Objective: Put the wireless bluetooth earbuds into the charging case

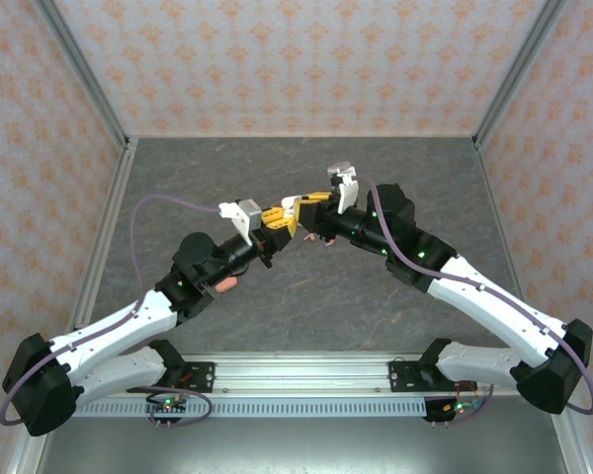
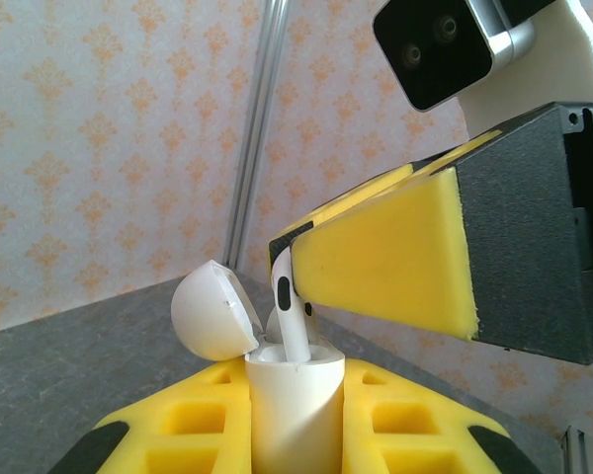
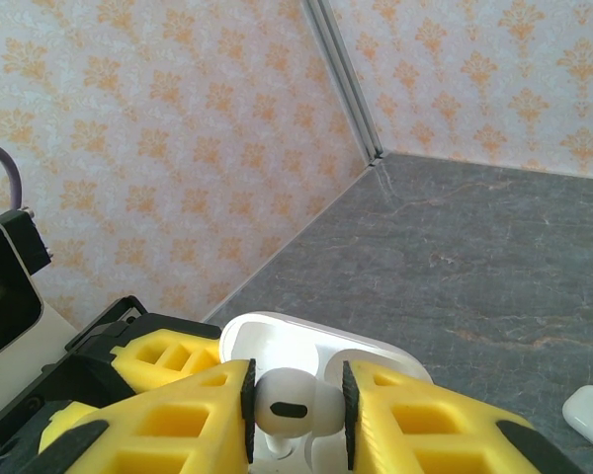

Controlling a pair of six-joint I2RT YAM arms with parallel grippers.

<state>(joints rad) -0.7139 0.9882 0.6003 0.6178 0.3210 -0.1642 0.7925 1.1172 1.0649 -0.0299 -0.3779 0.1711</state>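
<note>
Right gripper (image 3: 296, 407) clamped on white earbud (image 3: 289, 398), stem tip inside open charging case (image 2: 295, 420) just below it. Left gripper (image 2: 295, 449) clamps the case. Open worktop (image 3: 474, 267) ahead, wall corner (image 3: 374, 153) well apart.

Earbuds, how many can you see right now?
3: a white earbud pinched in the jaws of the right gripper, its stem dipping into the open white case held by the left gripper, and two pink ones on the table below the right gripper. Others may be hidden under the arms.

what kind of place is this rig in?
Probably an enclosed lab robot cell: wallpapered panels on aluminium frame posts, grey stone-look table, left arm and right arm bolted to a rail.
</note>
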